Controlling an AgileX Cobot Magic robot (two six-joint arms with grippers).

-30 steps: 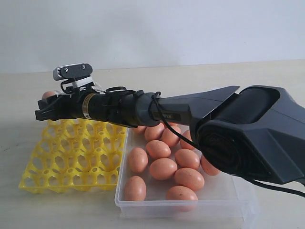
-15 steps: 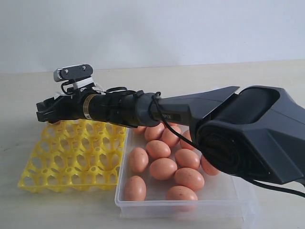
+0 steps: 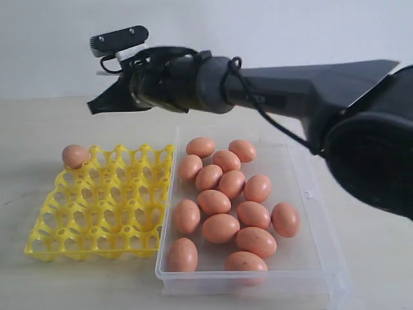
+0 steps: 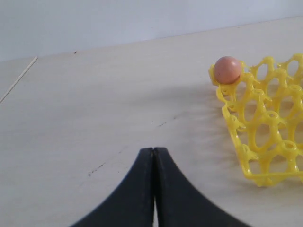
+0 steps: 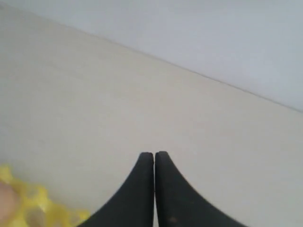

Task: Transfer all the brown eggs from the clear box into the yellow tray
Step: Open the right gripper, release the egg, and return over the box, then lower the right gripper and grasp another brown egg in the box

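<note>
One brown egg sits in the far left corner cup of the yellow tray. Several more brown eggs lie loose in the clear box just right of the tray. My right gripper hangs well above the tray's far edge, shut and empty; the right wrist view shows its jaws pressed together over bare table. My left gripper is shut with nothing in it, well above the table beside the tray, with the placed egg ahead of it. The exterior view does not show the left arm.
The right arm's dark forearm and bulky base link reach across above the box from the right. A pale table carries everything, with a white wall behind.
The right gripper let go of the egg in the tray's far left corner cup, rose well above the tray and shut. The egg stays in the cup.
</note>
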